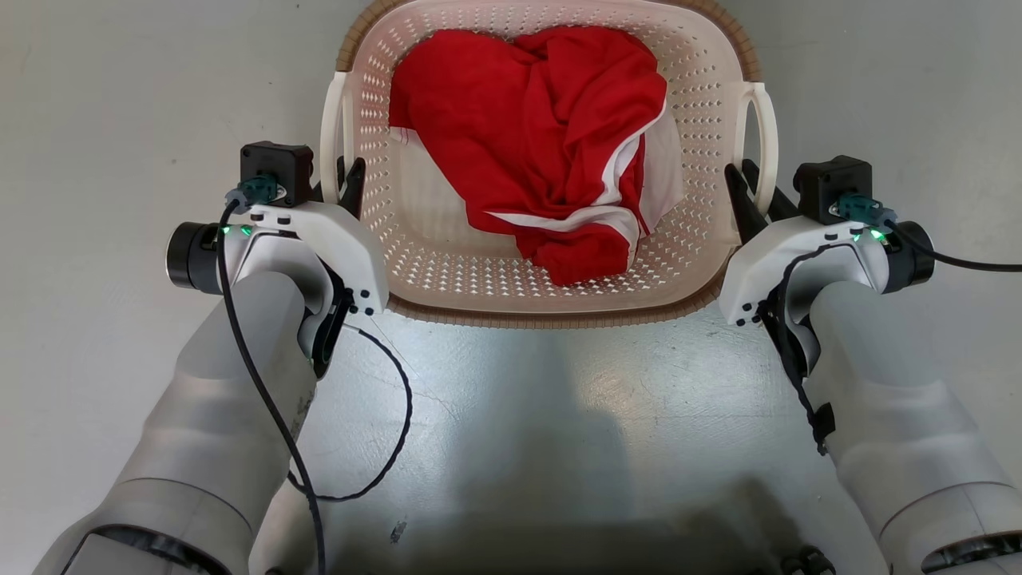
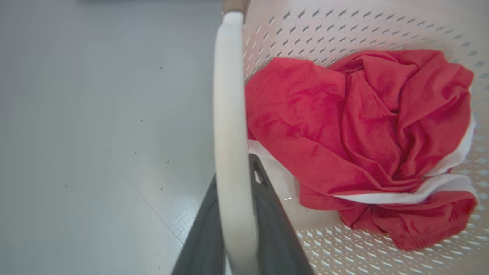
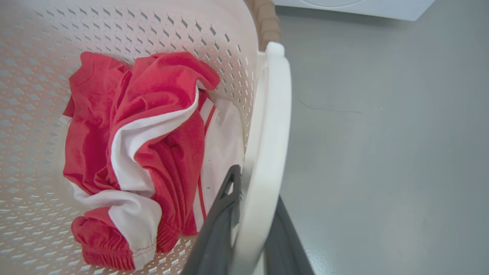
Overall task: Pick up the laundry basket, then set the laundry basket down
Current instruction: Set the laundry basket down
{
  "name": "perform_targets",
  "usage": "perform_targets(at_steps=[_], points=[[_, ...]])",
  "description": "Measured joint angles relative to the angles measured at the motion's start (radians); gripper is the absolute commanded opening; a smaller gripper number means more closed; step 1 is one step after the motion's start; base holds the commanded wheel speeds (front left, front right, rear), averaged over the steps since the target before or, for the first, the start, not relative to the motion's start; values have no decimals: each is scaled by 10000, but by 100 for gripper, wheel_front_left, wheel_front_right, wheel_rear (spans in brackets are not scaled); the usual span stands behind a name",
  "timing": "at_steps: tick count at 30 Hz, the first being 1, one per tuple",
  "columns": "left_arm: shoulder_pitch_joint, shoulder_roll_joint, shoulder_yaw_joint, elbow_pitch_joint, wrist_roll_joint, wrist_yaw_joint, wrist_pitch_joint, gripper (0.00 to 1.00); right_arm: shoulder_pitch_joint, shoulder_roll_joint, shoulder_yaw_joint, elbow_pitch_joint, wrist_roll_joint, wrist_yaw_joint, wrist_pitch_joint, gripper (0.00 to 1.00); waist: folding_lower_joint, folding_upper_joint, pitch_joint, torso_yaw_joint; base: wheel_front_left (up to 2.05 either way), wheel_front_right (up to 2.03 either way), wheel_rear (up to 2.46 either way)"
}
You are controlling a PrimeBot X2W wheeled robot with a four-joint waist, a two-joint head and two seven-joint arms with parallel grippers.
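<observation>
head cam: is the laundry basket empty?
No, a crumpled red and white garment lies inside the laundry basket.

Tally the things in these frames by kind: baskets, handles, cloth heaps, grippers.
Laundry basket: 1
Loop handles: 2
Red-and-white cloth heap: 1 (garment count unclear)
Left gripper and right gripper, each astride a handle: 2
Total: 6
</observation>
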Motion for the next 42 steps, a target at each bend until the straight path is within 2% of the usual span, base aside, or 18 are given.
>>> perform_targets(at_steps=[17,18,19,20,32,42], points=[[-35,-67,267,125,265,-54,-2,0,-88,13,-146,73,-107,12,-23,0,0,0,86,-10,0,0,0],[-42,-69,276,128,307,-54,-4,0,-95,23,-209,90,-107,13,-59,10,0,0,94,-18,0,0,0],[-53,-73,299,128,341,-54,-12,33,-95,31,-282,100,-119,29,-88,42,0,0,103,-26,0,0,0],[-89,-73,322,123,360,-54,-35,98,-96,21,-355,123,-174,44,-88,100,0,0,115,-27,0,0,0],[-290,-21,533,284,510,-23,-92,100,-104,-69,-861,420,-393,52,-437,100,0,0,69,24,0,0,0],[-209,-75,771,322,508,-23,-92,100,-104,-82,-474,481,111,52,-614,100,1,1,-292,-58,0,0,0]])
